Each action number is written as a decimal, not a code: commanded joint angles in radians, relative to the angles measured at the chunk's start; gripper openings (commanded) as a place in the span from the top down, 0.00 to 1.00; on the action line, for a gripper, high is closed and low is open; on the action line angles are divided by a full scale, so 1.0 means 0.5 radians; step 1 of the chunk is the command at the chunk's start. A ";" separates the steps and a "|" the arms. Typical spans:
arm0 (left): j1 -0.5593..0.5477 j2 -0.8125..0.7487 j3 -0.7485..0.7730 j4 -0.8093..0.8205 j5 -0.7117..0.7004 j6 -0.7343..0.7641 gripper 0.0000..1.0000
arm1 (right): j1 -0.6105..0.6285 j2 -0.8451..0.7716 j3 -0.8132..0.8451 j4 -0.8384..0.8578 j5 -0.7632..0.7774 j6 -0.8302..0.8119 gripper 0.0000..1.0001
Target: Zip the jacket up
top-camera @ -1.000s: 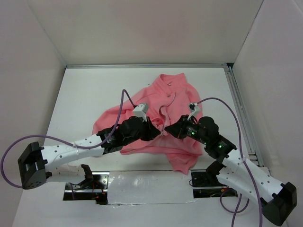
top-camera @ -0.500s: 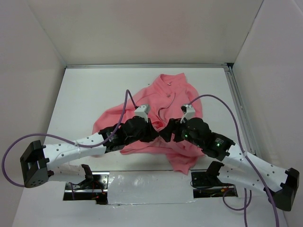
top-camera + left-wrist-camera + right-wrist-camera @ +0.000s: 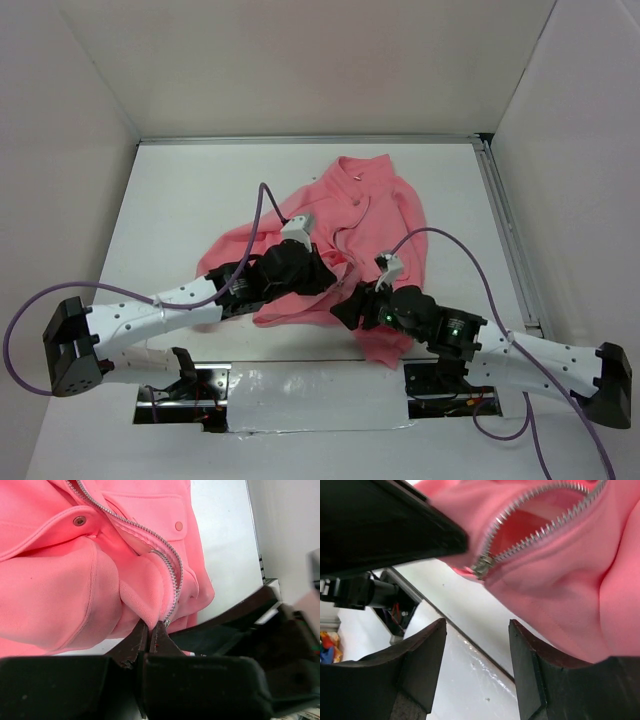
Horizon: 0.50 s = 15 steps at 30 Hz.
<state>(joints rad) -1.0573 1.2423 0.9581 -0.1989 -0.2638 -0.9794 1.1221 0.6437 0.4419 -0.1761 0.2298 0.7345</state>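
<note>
The salmon-pink jacket [image 3: 370, 210] lies crumpled on the white table [image 3: 190, 200], collar at the far end. My left gripper [image 3: 335, 278] is shut on a fold of the jacket's hem beside the bottom of its silver zipper [image 3: 172, 570], holding it lifted [image 3: 150, 626]. My right gripper [image 3: 342, 310] is open and empty, just below that hem, near the left gripper. In the right wrist view the zipper slider [image 3: 482, 566] hangs at the bottom of the open zipper, above and clear of my open fingers [image 3: 425, 655].
A shiny taped strip [image 3: 310, 400] runs along the table's near edge between the arm bases. White walls enclose the table on three sides, with a metal rail [image 3: 505, 230] along the right edge. Purple cables loop over both arms.
My right gripper has moved down and left, from beside the zipper to below the jacket's hem near the table's front. My left gripper has kept its hold and barely moved.
</note>
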 commanded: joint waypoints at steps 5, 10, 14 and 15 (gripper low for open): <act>-0.008 0.001 0.139 -0.044 -0.040 -0.173 1.00 | 0.078 0.038 -0.362 1.068 0.255 0.108 0.40; -0.005 -0.021 0.136 -0.068 -0.019 -0.216 1.00 | 0.087 0.139 -0.488 1.489 0.396 0.019 0.42; -0.005 -0.039 0.115 -0.050 0.003 -0.253 1.00 | 0.084 0.265 -0.528 1.726 0.445 -0.036 0.42; -0.005 -0.042 0.103 -0.044 0.012 -0.268 1.00 | 0.084 0.286 -0.531 1.772 0.461 -0.052 0.42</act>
<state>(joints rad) -1.0573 1.2423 0.9833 -0.2550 -0.2684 -1.0805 1.1561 0.7612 0.1867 0.4915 0.3935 0.7464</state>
